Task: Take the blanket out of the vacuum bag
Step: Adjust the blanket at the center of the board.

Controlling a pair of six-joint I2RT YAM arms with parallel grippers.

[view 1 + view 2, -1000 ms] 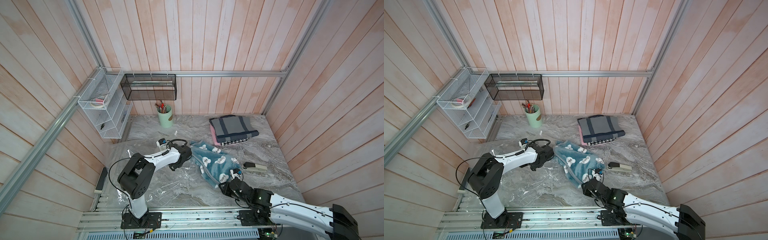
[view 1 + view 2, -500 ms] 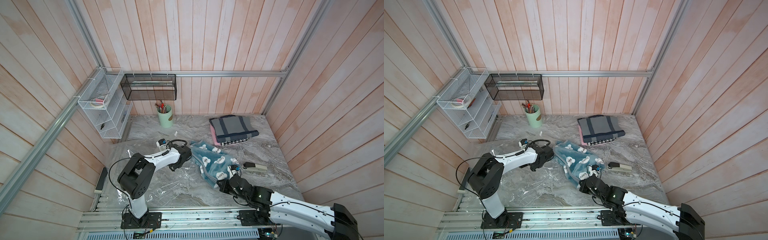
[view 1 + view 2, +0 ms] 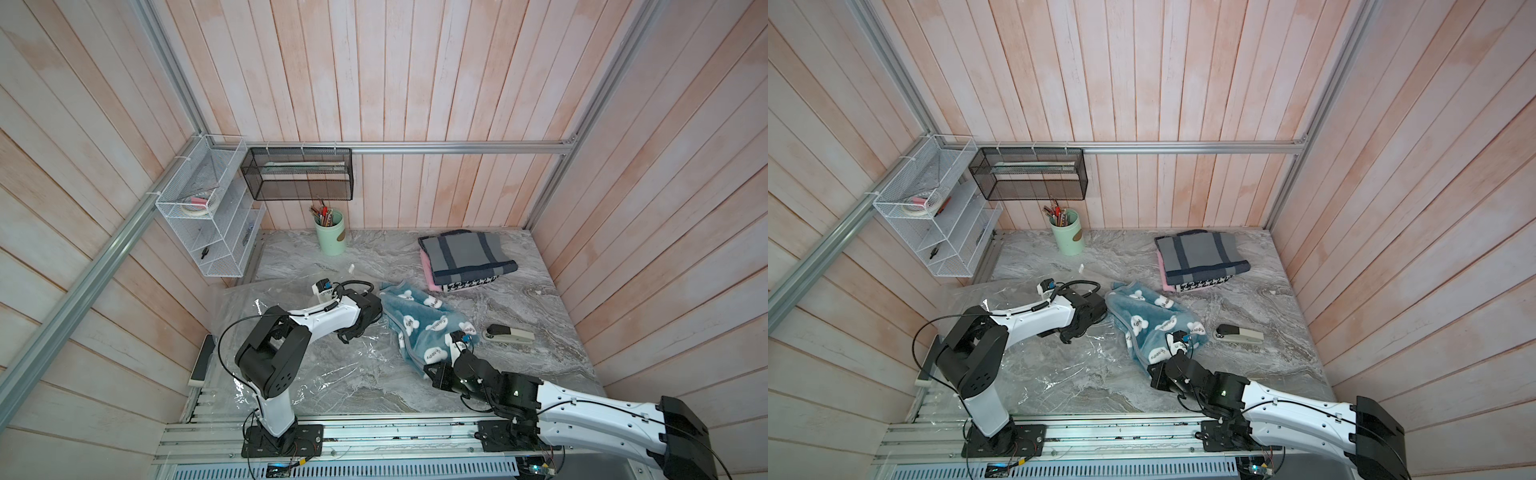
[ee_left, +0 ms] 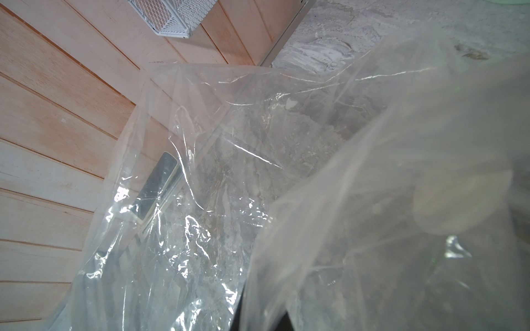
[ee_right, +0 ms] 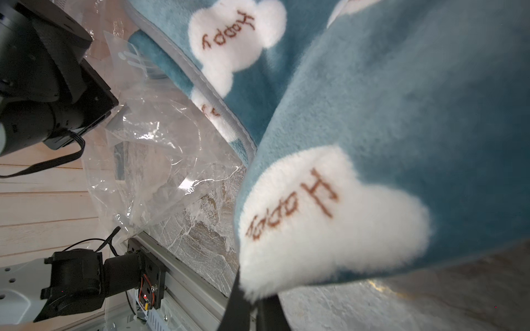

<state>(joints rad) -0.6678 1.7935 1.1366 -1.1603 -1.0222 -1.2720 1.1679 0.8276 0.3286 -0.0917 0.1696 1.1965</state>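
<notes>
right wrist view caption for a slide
Right claw shut on the teal blanket, crinkly vacuum bag beside it.

— How do your top views read?
— Evenly bright, under soft light from above; shadows faint, wall planks (image 3: 124, 104) bowing toward the frame edges.
— And your wrist cameras?
— White glare streaks the vacuum bag (image 4: 200, 160), its nearest fold a milky blur. The blanket (image 5: 372, 114) goes soft close to your right lens.
</notes>
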